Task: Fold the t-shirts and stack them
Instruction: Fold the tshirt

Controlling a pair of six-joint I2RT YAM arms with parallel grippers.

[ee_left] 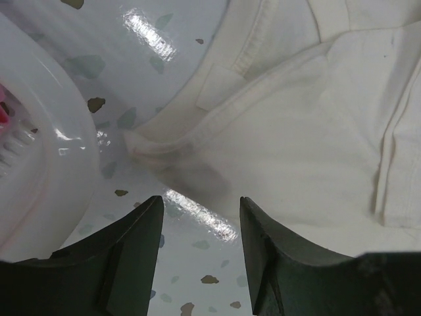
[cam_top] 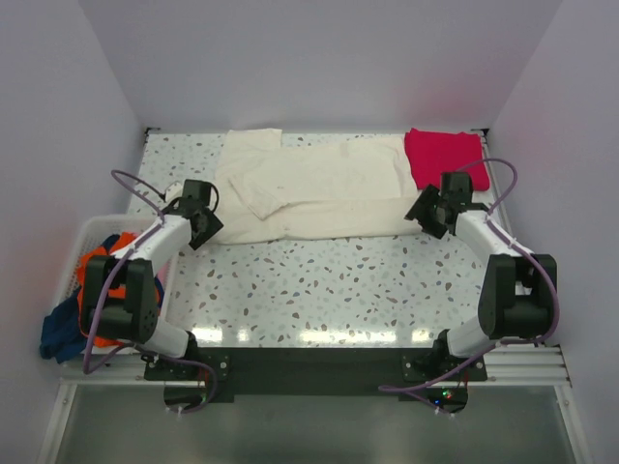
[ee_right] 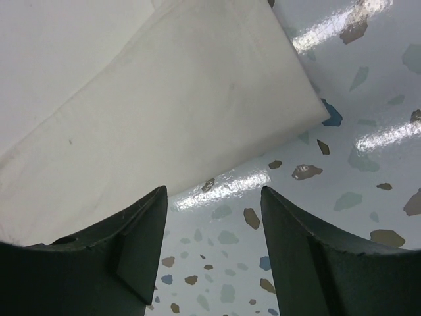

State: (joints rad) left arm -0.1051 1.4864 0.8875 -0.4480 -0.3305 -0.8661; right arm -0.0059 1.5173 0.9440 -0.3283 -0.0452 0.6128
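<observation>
A cream off-white t-shirt (cam_top: 314, 188) lies partly folded lengthwise across the back of the table. A folded magenta-red t-shirt (cam_top: 443, 158) lies at the back right. My left gripper (cam_top: 205, 229) is open and empty just off the cream shirt's near left end; in the left wrist view the gripper (ee_left: 200, 201) hovers over the speckled table at the shirt's hem (ee_left: 197, 135). My right gripper (cam_top: 423, 215) is open and empty at the shirt's near right corner; the right wrist view shows that corner (ee_right: 289, 99) just beyond the gripper (ee_right: 214, 191).
A white slatted basket (cam_top: 89, 232) stands at the left edge with orange (cam_top: 102, 266) and dark blue (cam_top: 63, 329) shirts in it; its rim (ee_left: 46, 145) shows in the left wrist view. Walls enclose the table on three sides.
</observation>
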